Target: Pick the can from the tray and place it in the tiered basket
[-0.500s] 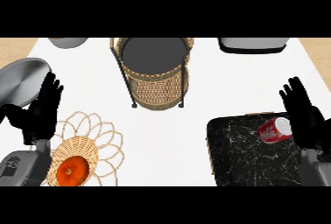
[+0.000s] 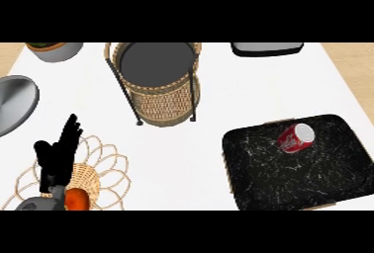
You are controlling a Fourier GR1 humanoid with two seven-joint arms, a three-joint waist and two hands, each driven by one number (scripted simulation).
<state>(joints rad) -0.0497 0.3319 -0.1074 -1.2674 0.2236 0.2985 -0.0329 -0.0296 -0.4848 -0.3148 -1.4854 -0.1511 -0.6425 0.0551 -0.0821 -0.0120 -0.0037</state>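
Note:
A red can lies on its side on the black marbled tray at the right. The wicker tiered basket with a dark round top stands at the back centre. My left hand shows at the lower left with fingers straight, open, above a woven mat and holding nothing. My right hand does not show in the view.
A woven wicker mat with an orange object lies at the lower left. A grey plate sits at the left edge, a grey pot at the back left, a dark dish at the back right.
The view has shifted to the right. My right hand, earlier open beside the tray, has left the view. The left hand now sits lower, over the mat.

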